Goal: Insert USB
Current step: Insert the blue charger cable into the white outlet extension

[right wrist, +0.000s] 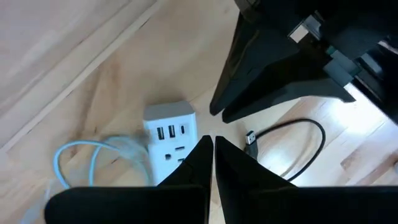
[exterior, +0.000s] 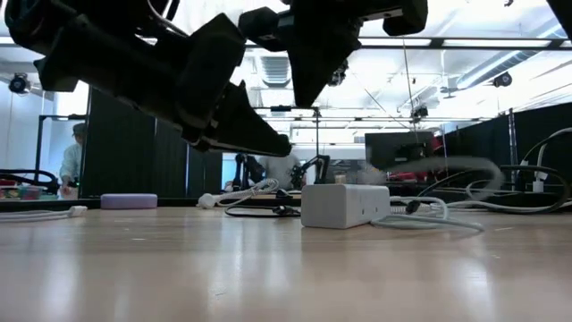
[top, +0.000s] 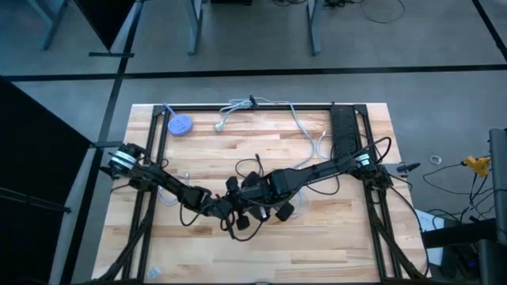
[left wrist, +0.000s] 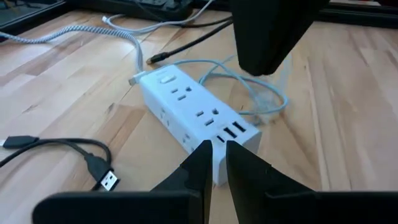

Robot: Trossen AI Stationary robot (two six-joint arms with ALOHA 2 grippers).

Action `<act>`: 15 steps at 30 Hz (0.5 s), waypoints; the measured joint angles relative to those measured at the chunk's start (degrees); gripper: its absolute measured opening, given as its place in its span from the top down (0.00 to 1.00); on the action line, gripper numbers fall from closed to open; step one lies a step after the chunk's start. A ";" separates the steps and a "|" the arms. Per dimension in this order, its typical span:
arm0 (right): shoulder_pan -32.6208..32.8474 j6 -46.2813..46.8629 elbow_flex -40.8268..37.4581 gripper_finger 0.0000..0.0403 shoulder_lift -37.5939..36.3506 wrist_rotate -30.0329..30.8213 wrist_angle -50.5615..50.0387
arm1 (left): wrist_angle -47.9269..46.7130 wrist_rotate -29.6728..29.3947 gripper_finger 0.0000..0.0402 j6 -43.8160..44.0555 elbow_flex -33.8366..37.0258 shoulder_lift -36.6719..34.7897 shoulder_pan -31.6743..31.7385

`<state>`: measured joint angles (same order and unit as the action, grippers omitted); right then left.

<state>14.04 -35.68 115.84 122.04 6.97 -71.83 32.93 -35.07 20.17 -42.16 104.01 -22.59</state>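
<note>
Beside power strip (left wrist: 198, 121), bare tabletop (left wrist: 348, 124).

We look straight down from high up, flat across the table (exterior: 286, 268) from low, and close from both wrists at the same white power strip (left wrist: 199, 118).

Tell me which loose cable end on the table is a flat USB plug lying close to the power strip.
The black cable's USB plug, lying bare on the wood beside the white power strip. The other black cable end beyond the strip is a thin round tip, not a flat plug.
</note>
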 joint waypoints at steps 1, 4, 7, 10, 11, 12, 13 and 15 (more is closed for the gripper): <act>-0.08 0.97 -0.11 1.00 -0.01 -0.10 -0.74 | 0.00 0.02 0.92 0.13 0.23 0.00 0.00; -0.48 6.15 -0.77 1.00 -0.07 -1.63 -4.77 | -0.11 0.00 0.92 1.45 0.99 0.00 0.00; -0.49 12.15 -1.35 1.00 -0.08 -5.20 -7.84 | -0.09 0.00 0.92 3.53 1.88 0.00 -0.04; 0.85 16.61 -1.85 1.00 -0.17 -10.26 -8.63 | -0.19 0.00 0.92 5.01 2.60 0.00 -0.42; 1.43 17.48 -2.07 1.00 -0.27 -11.91 -8.58 | -0.86 0.00 0.92 5.43 2.63 0.00 -0.60; 2.02 18.18 -2.34 1.00 -0.36 -13.22 -8.57 | -1.68 0.00 0.92 5.86 2.64 0.00 -0.75; 2.64 18.42 -2.57 1.00 -0.46 -14.13 -8.55 | -2.68 0.02 0.92 6.39 2.64 0.00 -1.03; 3.77 18.91 -2.90 1.00 -0.63 -14.59 -8.61 | -5.29 0.02 0.92 7.74 2.65 0.00 -1.69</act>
<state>17.81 -16.77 112.94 121.40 -7.62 -80.44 27.64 -35.05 27.91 -39.51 104.01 -24.28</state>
